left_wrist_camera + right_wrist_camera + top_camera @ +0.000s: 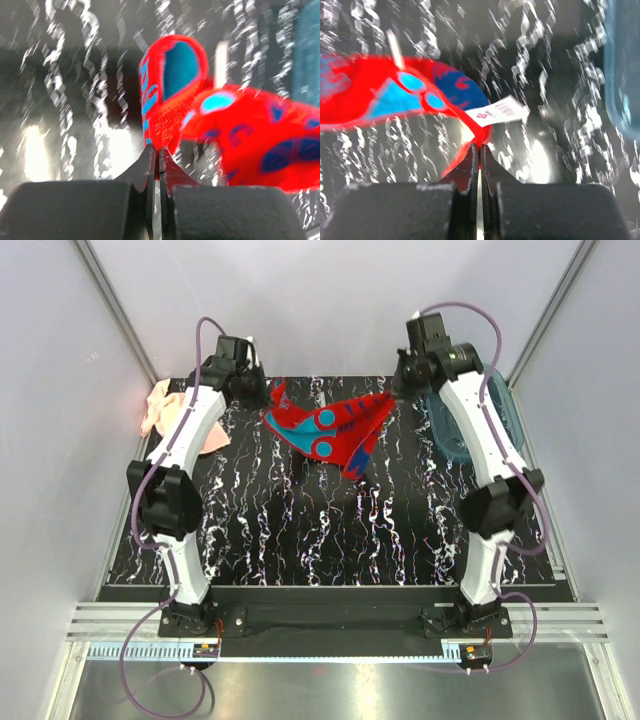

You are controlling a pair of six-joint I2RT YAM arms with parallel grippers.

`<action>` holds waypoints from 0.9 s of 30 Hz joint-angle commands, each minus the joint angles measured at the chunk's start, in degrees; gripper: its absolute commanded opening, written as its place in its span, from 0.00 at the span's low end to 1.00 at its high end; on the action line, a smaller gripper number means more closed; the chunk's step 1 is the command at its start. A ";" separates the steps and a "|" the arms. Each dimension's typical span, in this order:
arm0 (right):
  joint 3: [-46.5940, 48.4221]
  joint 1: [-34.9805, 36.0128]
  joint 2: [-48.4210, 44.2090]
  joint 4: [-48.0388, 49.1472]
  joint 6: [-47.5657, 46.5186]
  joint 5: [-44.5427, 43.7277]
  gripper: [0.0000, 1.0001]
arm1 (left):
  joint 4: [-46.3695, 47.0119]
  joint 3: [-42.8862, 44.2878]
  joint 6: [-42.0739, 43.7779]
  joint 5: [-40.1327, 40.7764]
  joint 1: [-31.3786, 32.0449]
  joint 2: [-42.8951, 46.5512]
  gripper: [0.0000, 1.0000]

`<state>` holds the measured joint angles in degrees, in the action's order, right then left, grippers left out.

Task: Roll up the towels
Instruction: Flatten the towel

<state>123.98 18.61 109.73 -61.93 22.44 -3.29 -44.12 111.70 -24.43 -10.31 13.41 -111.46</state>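
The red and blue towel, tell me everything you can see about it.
The towel is a soft cloth, bright red with blue and turquoise patches and a white label near one corner. It hangs stretched between the two grippers at the far middle of the table: the left gripper pinches one corner, the right gripper another by the label. Its middle sags in folds; whether it touches the table is unclear.

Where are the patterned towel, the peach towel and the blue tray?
patterned towel [330, 430], top view, its spread middle.
peach towel [160, 408], top view, its bare left part.
blue tray [447, 445], top view, its left side.
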 commanded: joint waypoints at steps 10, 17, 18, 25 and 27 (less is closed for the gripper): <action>-12.29 -1.47 -15.61 7.57 -3.19 3.80 0.00 | 1.04 -18.50 4.74 2.31 -6.81 21.26 0.38; -41.87 -1.47 -25.26 15.33 1.29 11.19 0.00 | 13.44 -46.56 0.35 -1.55 -6.99 31.14 0.24; -43.89 -1.47 -26.05 16.13 1.64 11.72 0.00 | 13.97 -48.92 0.34 -2.17 -6.91 30.43 0.29; -49.54 -1.47 -25.71 17.90 1.21 11.81 0.00 | 25.74 -54.58 -3.26 -3.67 -1.82 27.71 0.69; -49.54 -1.47 -25.18 17.99 1.03 11.99 0.00 | 27.68 -51.87 -5.36 -3.15 -0.93 23.23 0.70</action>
<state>73.43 17.19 84.82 -48.05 23.35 7.11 -27.27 55.40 -26.87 -11.99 10.72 -85.93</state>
